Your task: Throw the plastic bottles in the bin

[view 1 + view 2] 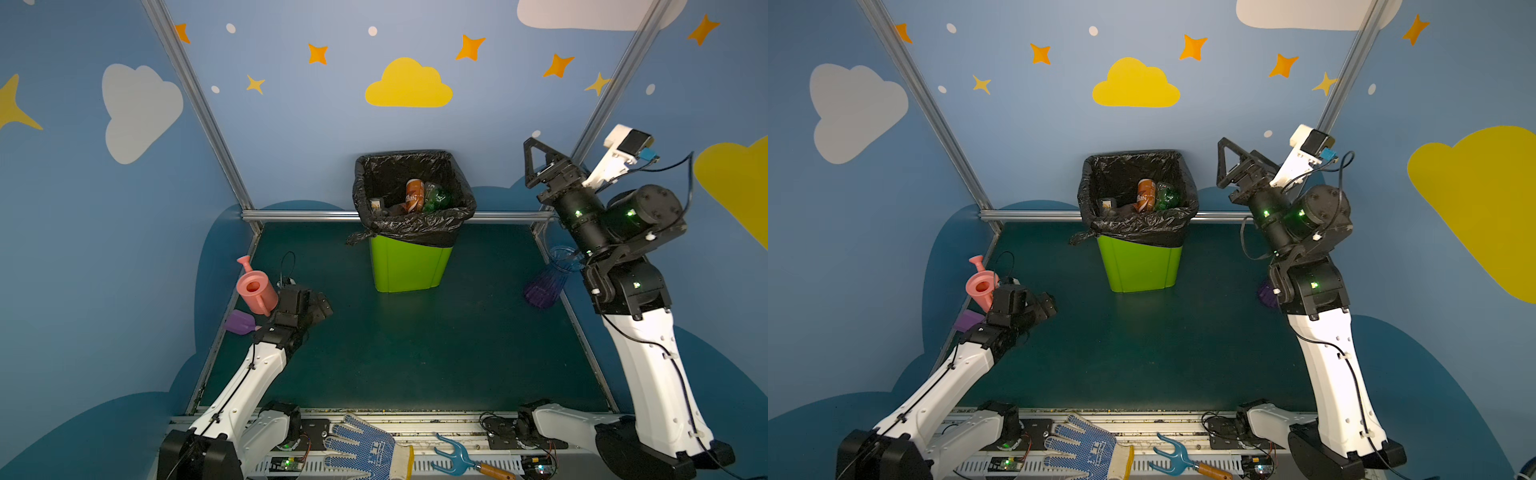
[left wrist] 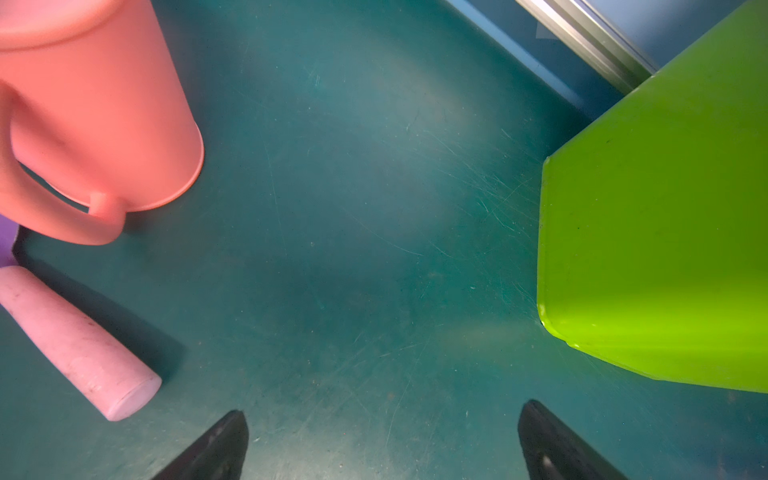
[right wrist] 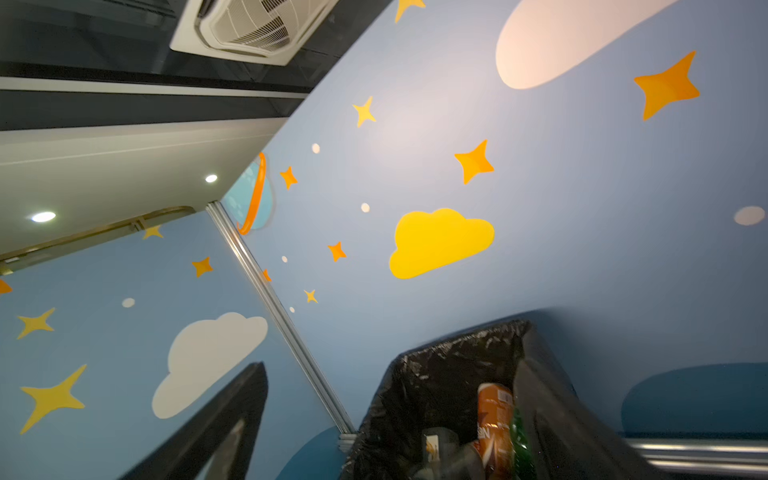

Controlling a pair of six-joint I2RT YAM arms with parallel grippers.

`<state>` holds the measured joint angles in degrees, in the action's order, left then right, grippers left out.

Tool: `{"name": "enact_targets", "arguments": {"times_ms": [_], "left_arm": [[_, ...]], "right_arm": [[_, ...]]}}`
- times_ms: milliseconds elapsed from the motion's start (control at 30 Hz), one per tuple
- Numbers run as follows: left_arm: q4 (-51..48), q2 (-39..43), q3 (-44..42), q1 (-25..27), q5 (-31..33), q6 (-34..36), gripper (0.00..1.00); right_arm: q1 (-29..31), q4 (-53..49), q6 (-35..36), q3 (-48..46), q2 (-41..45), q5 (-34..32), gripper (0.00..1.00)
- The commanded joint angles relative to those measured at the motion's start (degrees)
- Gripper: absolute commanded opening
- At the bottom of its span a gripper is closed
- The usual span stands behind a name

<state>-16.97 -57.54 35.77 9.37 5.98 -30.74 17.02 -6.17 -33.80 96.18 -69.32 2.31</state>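
Though no bottle lay anywhere on the dark green table (image 1: 415, 357) that I could see, a brown bottle (image 1: 414, 196) and a green bottle (image 1: 437, 198) leaned together inside the bin (image 1: 409, 266), down in its black liner. Beside them was some smaller clear thing I couldn't make out. The right gripper (image 1: 536, 160) hung high up, just beside the bin's rim on its own side, its jaws spread wide with nothing between them. The left gripper (image 1: 322, 306) sat low over the table near the pink watering can (image 1: 254, 289), well apart from the bin, its jaws equally wide and empty. To my eye those bottles looked empty: light enough to skid away from a nudge, thin-walled so they'd buckle under a hard squeeze, and smooth and round enough to squirt out from between flat pads. If another one turned up, I'd have said take it across the middle of the body, on the label where there's a bit more friction, closing gently, and not at the cap or the tapered neck. The ribbed purple vase (image 1: 544, 286) by the right arm was no bottle and wanted leaving alone.
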Motion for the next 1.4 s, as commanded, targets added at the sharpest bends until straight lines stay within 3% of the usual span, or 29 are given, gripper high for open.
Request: {"name": "enact_targets", "arguments": {"times_ms": [0,100,233,400,600,733,833,1067,1100,1167,1367], "left_arm": [[-0.92,0.40,0.03,-0.32,2.82,-0.87,1.00],[-0.49,1.31,-1.08,-0.32,6.16,-1.75,1.00],[0.48,3.19,-2.49,-0.31,9.68,-1.85,1.00],[2.43,5.74,-5.00,-0.31,15.52,-1.20,1.00],[5.72,8.43,-8.55,-0.33,18.32,-0.75,1.00],[5.85,8.85,-9.13,-0.36,20.39,-0.36,1.00],[6.13,8.85,-9.31,-0.39,22.11,-0.05,1.00],[10.94,6.76,-10.72,-0.48,25.22,-0.15,1.00],[11.12,6.13,-10.42,-0.48,25.71,-0.37,1.00],[12.05,5.12,-10.02,-0.49,25.88,0.13,1.00],[16.59,1.44,-8.67,-0.58,28.64,3.82,1.00]], "right_arm": [[-2.01,1.73,2.01,-10.82,0.21,-1.80,0.94],[-3.42,5.35,11.02,-22.66,3.94,-3.63,0.95],[-4.01,9.33,26.64,-39.33,6.60,-11.73,0.96],[-5.05,17.93,36.25,-56.85,4.61,-16.93,0.97],[-7.69,28.48,32.67,-68.94,-1.17,-13.73,0.97],[-9.52,41.18,31.60,-74.56,-5.06,-12.55,0.97],[-11.17,41.36,31.74,-73.47,-6.90,-11.86,0.97],[-13.96,59.10,32.40,-75.57,-18.61,-7.99,0.97],[-13.94,60.10,33.06,-75.06,-19.86,-7.42,0.97],[-13.91,50.67,33.11,-72.95,-16.94,-6.78,0.97],[-14.10,52.42,32.93,-73.19,-17.54,-6.64,0.98]]}}
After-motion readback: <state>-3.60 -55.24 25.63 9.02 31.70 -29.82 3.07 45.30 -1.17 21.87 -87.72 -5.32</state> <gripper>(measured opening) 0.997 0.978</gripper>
